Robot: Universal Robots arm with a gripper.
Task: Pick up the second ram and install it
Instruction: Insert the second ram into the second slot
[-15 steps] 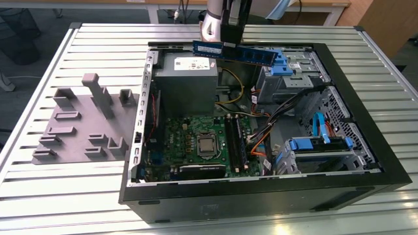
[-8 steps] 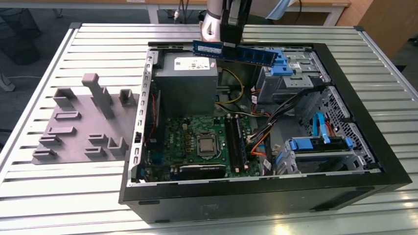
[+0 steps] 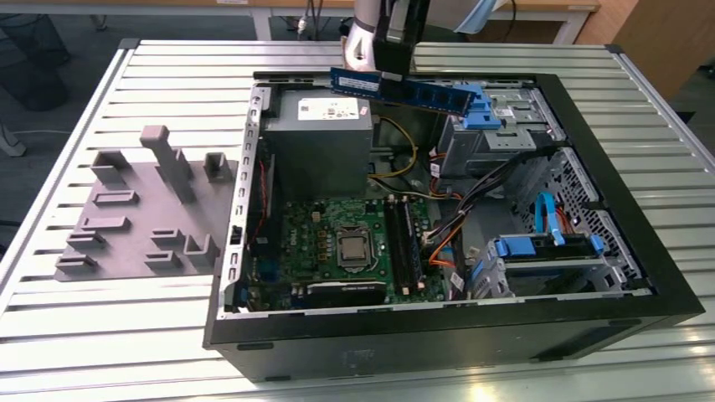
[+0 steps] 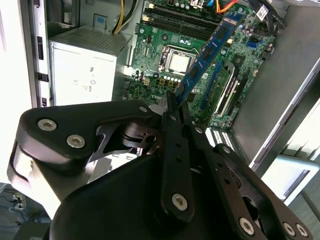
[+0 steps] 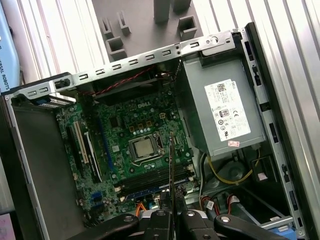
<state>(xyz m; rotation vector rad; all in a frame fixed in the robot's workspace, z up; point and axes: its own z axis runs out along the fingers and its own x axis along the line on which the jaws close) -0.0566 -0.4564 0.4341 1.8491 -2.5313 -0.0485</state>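
The open computer case (image 3: pixel 447 339) sat on a table (image 3: pixel 156 75) of ribbed metal slats. A grey tray (image 3: pixel 134 226) of upright blocks lay beside it at the exterior view's left. Beyond the table's far edge we noted dark floor (image 3: pixel 56 59) and pale wooden furniture (image 3: pixel 659 33).

We found the gripper (image 3: pixel 388 82) clamped on the second ram (image 3: pixel 430 95), its fingers closed against the stick's two flat faces, nearer the end at the exterior view's left. The stick hung in the air over the far part of the case, above the edge of the power supply (image 3: pixel 318 142) and apart from the motherboard (image 3: pixel 324 239).

Its long axis ran roughly level across the exterior view, left to right — crosswise to the memory slots (image 3: pixel 404 243). In the second wrist view the blue board (image 4: pixel 207 52) extended away from the fingertips. In the first wrist view we saw it edge-on — a thin dark line (image 5: pixel 171 160) beside the processor socket (image 5: pixel 145 149).
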